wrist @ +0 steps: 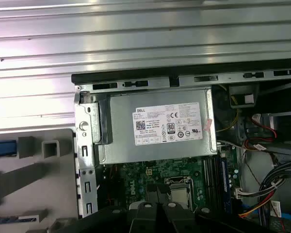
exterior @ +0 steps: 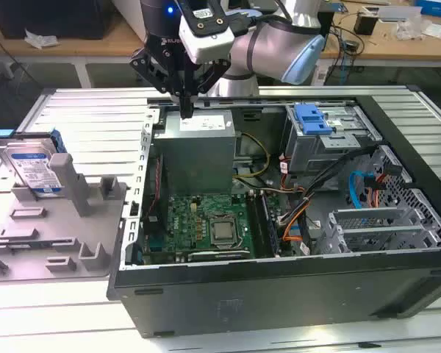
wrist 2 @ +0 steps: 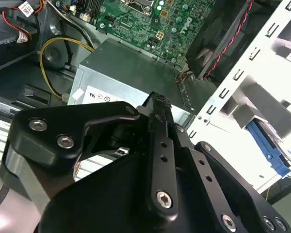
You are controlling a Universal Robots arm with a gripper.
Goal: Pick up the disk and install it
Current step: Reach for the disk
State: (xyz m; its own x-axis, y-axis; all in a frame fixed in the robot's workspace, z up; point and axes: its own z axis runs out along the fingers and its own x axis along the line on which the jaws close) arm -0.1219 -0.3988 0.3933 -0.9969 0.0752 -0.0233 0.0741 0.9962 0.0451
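Observation:
The disk (exterior: pixel 31 168), a silver-grey drive with a white-and-blue label in a blue caddy, stands on edge in a grey fixture (exterior: pixel 66 220) at the exterior view's left, outside the computer case. My gripper (exterior: pixel 186 112) hangs well to the right of it, over the back edge of the open case, just above the grey power supply (exterior: pixel 198 147). Its fingers are shut together with nothing between them, as the second wrist view also shows (wrist 2: pixel 157 104). A blue edge of the caddy (wrist: pixel 2 148) shows in the first wrist view.
The open black case (exterior: pixel 279 287) holds a green motherboard (exterior: pixel 206 224), loose cables (exterior: pixel 309 213) and a metal drive cage with a bare blue bracket (exterior: pixel 312 118). The power supply (wrist: pixel 155 126) lies directly below the wrist. Ribbed metal table (exterior: pixel 95 118) surrounds the case.

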